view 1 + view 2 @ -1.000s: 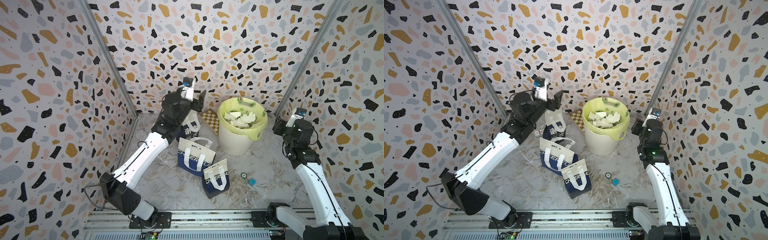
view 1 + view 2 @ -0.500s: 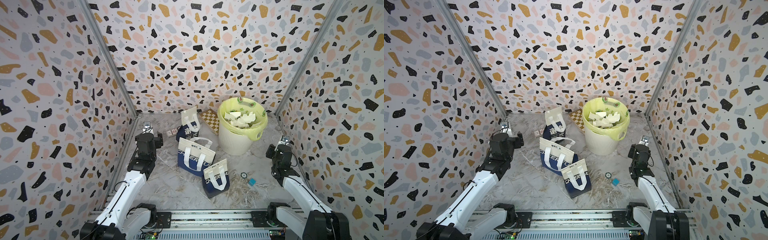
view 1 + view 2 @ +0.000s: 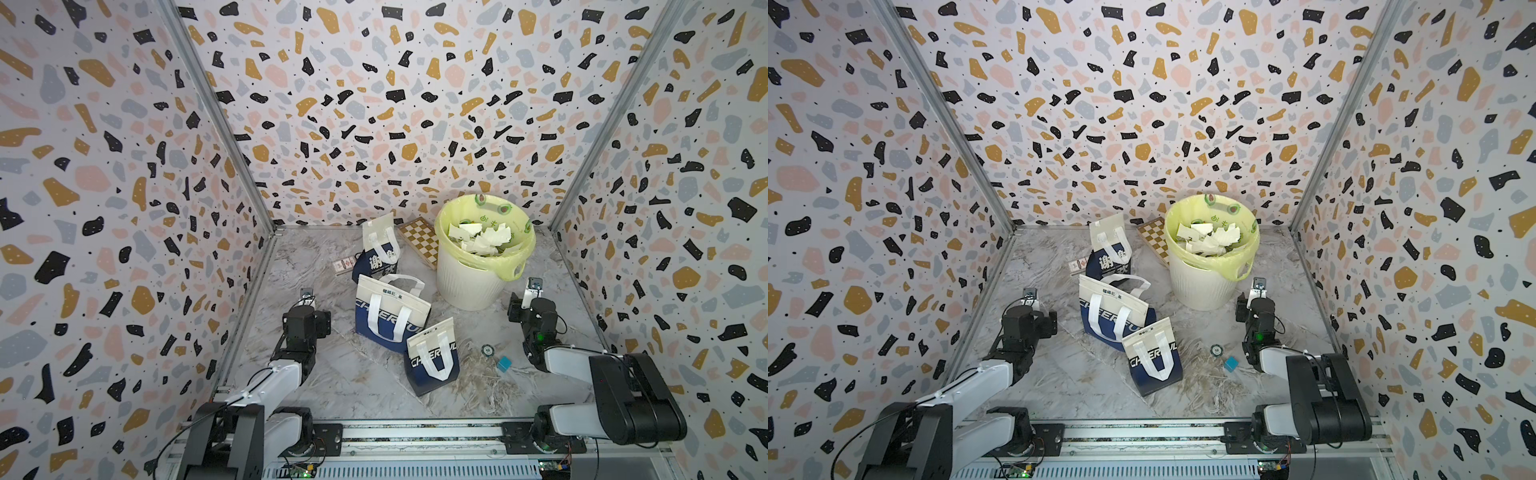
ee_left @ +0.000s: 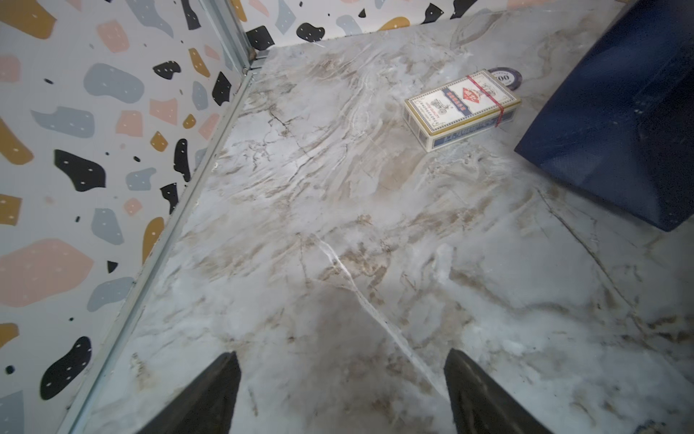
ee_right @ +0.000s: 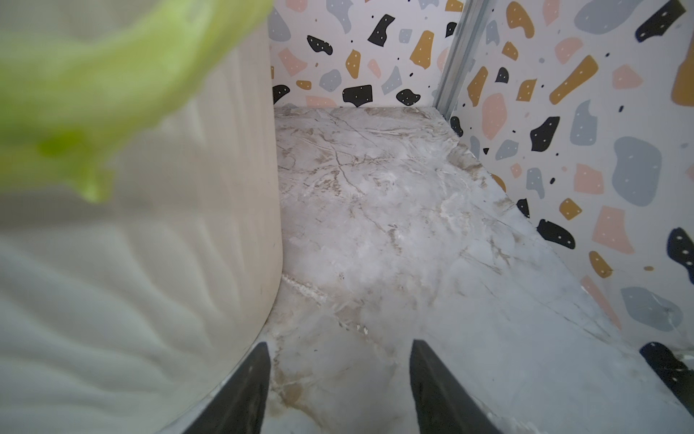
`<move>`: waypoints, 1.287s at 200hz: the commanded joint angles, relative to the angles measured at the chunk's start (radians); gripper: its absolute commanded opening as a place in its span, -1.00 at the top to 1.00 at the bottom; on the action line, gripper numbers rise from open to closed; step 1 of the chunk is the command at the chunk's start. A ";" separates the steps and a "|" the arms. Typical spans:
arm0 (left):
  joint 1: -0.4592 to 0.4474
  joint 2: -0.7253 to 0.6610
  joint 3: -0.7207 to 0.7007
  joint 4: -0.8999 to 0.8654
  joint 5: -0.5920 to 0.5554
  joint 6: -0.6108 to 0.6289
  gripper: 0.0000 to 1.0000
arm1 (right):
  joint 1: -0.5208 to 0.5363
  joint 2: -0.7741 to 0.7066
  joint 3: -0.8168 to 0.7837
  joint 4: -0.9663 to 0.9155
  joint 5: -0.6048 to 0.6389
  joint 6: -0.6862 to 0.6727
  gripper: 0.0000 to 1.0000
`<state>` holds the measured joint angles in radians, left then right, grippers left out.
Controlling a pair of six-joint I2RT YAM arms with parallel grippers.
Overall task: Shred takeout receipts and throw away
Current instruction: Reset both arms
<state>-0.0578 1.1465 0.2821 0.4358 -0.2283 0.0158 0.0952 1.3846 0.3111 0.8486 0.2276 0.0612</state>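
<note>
1. Rail: metal, along the front edge of the desk. Both arm bases are mounted on it.
2. Left end effector: low over bare marbled desk near the left wall. Its jaws are spread wide with nothing between them.
3. Right end effector: low on the right side of the desk. Its jaws are parted less widely and are also empty. In the right wrist view, the bin's ribbed wall stands close beside one finger; whether they touch cannot be told.
4. Tote bag, small: navy and cream with white handles. It is the nearest bag and stands at centre front.
5. Blue cube and round chip: just beside each other on the desk, between the small bag and the right arm.
6. Tote bag, large: same colours. It sits behind the small bag, and the two overlap in both top views.
7. Bin: white and ribbed, lined with a yellow-green bag folded over the rim. It stands right of centre.
8. Takeout receipts: ragged white scraps heaped inside the bin, resting on the liner below the rim.
9. Card box: red, white and blue print. It lies flat to the left of the far bag, and the left wrist view shows a second chip just behind it.
10. Tote bag, far: navy and cream, leaning, near the back wall.
11. Chequered board: brown and cream. It lies at the back, between the far bag and the bin.
</note>
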 commanded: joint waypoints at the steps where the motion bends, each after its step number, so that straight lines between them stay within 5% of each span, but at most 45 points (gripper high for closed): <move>1: 0.015 0.063 0.019 0.237 0.090 0.023 -0.75 | 0.007 0.034 -0.010 0.162 -0.012 -0.027 -0.21; 38: 0.025 0.109 0.071 0.202 0.172 0.006 -0.76 | 0.011 0.071 -0.097 0.338 -0.039 -0.038 -0.22; 83: 0.026 0.275 -0.043 0.565 0.130 -0.031 -0.77 | -0.014 0.093 -0.113 0.385 -0.081 -0.028 -0.35; 89: 0.026 0.316 -0.035 0.615 0.128 -0.024 -0.77 | -0.014 0.091 -0.111 0.376 -0.080 -0.027 -0.40; 94: 0.026 0.308 -0.021 0.576 0.125 -0.023 -0.77 | -0.012 0.093 -0.111 0.380 -0.078 -0.030 -0.89; 99: 0.027 0.286 -0.010 0.519 0.128 -0.028 -0.77 | -0.012 0.093 -0.109 0.379 -0.076 -0.029 -0.99; 168: 0.026 0.292 -0.043 0.587 -0.036 -0.090 -0.81 | 0.002 0.090 -0.113 0.384 -0.054 -0.037 -1.00; 257: 0.026 0.291 -0.038 0.578 -0.051 -0.093 -0.93 | -0.004 0.100 -0.095 0.360 -0.075 -0.038 -1.00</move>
<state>-0.0391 1.4380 0.2420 0.9703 -0.2634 -0.0681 0.0963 1.4925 0.2024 1.2022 0.1654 0.0250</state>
